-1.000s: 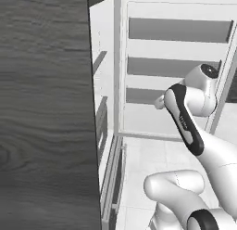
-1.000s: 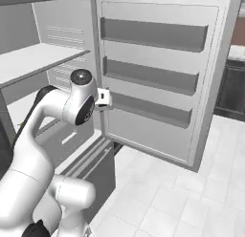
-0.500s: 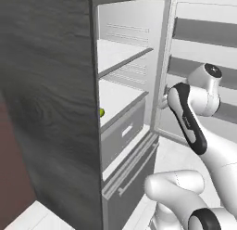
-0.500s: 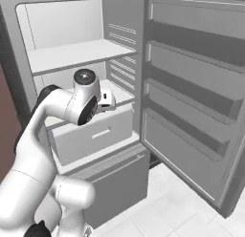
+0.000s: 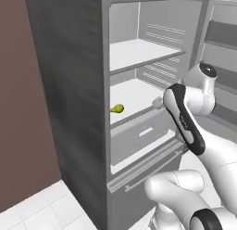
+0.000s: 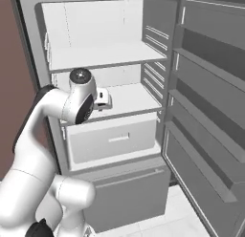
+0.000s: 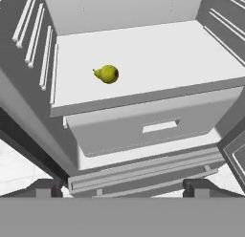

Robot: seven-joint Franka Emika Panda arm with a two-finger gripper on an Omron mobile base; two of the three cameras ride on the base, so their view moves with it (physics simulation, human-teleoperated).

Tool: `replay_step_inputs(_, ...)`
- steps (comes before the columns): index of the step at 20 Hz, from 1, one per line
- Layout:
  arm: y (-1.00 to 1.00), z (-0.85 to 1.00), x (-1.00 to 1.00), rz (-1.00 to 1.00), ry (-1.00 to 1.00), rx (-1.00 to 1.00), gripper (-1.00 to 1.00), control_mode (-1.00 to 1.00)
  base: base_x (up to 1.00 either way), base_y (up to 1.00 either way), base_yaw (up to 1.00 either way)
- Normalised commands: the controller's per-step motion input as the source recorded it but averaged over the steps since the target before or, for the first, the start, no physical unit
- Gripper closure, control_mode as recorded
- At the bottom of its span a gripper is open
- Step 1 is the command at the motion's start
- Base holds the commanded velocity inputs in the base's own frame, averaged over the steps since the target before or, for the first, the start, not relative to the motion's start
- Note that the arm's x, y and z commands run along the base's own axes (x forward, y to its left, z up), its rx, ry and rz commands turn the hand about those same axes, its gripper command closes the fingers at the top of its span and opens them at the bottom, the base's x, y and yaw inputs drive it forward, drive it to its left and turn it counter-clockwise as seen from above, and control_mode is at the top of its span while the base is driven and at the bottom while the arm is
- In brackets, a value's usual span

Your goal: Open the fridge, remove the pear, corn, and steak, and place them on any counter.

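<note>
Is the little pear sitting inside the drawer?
No, the pear lies on the white shelf above the closed drawer, out in the open inside the fridge.

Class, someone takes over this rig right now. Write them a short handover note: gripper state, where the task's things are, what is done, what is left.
Gripper: open, holding nothing, out in front of the fridge and aimed at its middle shelf.
Fridge: door swung wide open; that step is done.
Pear: lying on its side on the middle shelf, toward the left, untouched.
Corn and steak: not spotted from here; the drawer under the shelf is shut, so its contents cannot be told.
Left: pick the pear and carry it to a counter, then find and move the corn and steak.
</note>
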Motion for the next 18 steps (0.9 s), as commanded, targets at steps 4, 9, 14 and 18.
replay_step_inputs(4, 0.00, 0.00, 0.00, 0.00, 0.00, 0.00, -1.00, 1.00, 0.14, -0.28, 0.31)
replay_step_inputs(9, 0.00, 0.00, 0.00, 0.00, 0.00, 0.00, -1.00, 1.00, 0.17, -0.35, 0.32)
replay_step_inputs(14, 0.00, 0.00, 0.00, 0.00, 0.00, 0.00, -1.00, 1.00, 0.35, -0.43, 0.32)
replay_step_inputs(18, 0.00, 0.00, 0.00, 0.00, 0.00, 0.00, -1.00, 1.00, 0.52, -0.40, 0.27)
